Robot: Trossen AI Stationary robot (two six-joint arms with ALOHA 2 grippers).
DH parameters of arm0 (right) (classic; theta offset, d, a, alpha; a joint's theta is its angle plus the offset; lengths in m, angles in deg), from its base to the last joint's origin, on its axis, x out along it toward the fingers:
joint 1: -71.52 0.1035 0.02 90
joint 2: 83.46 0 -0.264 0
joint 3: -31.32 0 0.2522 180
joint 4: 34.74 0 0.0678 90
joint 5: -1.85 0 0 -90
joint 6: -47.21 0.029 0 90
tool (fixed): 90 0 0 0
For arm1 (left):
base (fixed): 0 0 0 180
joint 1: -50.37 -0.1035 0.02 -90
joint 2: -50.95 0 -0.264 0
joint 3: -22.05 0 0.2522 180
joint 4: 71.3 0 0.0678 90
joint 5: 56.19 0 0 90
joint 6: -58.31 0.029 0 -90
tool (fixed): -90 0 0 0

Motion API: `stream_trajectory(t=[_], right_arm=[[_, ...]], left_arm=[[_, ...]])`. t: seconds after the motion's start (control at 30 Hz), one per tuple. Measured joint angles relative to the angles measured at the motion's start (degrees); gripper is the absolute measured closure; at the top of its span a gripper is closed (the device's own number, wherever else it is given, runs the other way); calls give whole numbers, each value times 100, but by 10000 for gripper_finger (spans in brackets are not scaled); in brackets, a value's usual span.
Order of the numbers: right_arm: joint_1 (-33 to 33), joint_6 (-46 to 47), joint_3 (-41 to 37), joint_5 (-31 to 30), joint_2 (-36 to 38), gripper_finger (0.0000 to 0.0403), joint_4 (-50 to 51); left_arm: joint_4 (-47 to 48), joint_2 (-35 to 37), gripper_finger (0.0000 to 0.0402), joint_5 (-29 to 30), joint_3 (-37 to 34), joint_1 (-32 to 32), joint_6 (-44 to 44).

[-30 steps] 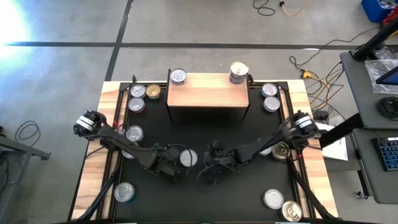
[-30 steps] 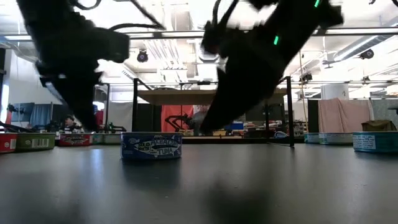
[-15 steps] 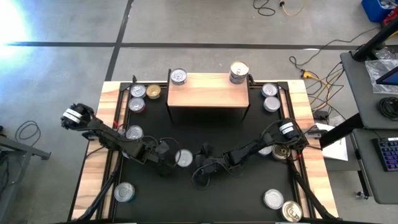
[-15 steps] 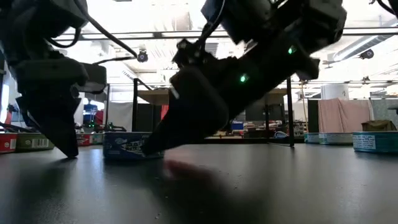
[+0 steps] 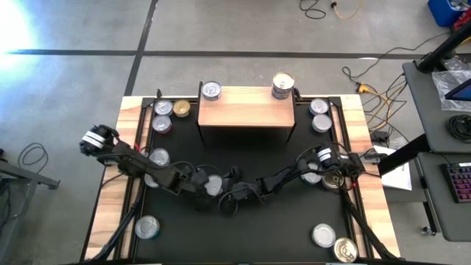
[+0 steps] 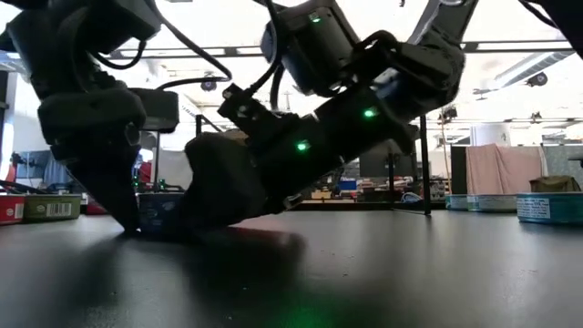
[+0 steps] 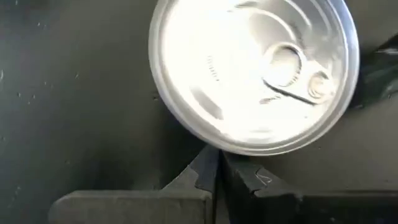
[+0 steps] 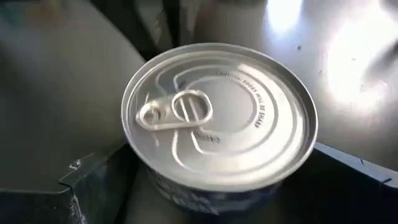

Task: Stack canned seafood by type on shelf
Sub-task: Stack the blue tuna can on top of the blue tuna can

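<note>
Both arms met over a single tin (image 5: 213, 185) near the middle of the black mat (image 5: 294, 158), toward its front edge. The right gripper (image 5: 227, 197) stood spread wide with a finger on either side of the blue-labelled tin (image 8: 219, 127), low over the mat and not yet clamped. The left gripper (image 5: 200, 181), fingers (image 7: 214, 180) pressed together and empty, sat right against the tin's opposite side, seemingly bracing it.

Little of the job looked done. The shelf (image 5: 246, 107), at the mat's back edge, carried a short stack (image 5: 282, 85) at its back right corner and one tin (image 5: 211, 90) at its back left corner; whether either was sorted by type could not be judged from above. The rest still lay on the mat and its wooden border (image 5: 110, 206): three tins (image 5: 163, 114) by the back left corner, two (image 5: 319, 115) by the back right, two (image 5: 157, 157) along the left edge, one (image 5: 147, 227) near the front left corner, two (image 5: 333, 244) near the front right corner, and a gold-topped one (image 5: 333, 179) partly under the right arm. Most of the sorting remained ahead, beginning with lifting the tin now between the fingers.
</note>
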Motion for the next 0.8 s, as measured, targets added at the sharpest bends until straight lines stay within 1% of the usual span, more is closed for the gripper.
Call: stream_trajectory(t=[0.13, 0.23, 0.33, 0.4, 0.47, 0.5, 0.57, 0.67, 0.7, 0.8], right_arm=[[1, -229, 93, -68, -41, 2, -5], [2, -364, 67, -121, -37, 2, -123], [2, -315, 67, -113, -37, 2, -117], [2, -200, 67, -64, -34, 2, -56], [2, -95, 67, 27, -24, 2, 21], [5, -57, 66, 130, -24, 2, 28], [28, 14, 32, 187, -13, 2, 64], [33, 36, 25, 240, -8, 2, 80], [33, 16, 25, 246, -8, 2, 66], [33, -38, 25, 245, -8, 3, 37]], left_arm=[[285, -206, 401, 8, 284, 0, 443], [399, -223, 401, 35, 360, 1, 517], [459, -177, 401, 33, 361, 1, 525], [699, -73, 401, -23, 416, 4, 505], [1051, 127, 401, 47, 452, 61, 578], [1452, 261, 401, 275, 443, 93, 661], [1958, 615, 401, 478, 414, 127, 772], [2431, 1060, 401, 676, 151, 99, 737], [2432, 1175, 401, 722, 8, 3, 722], [1609, 1435, 401, 775, -430, -323, 626]])
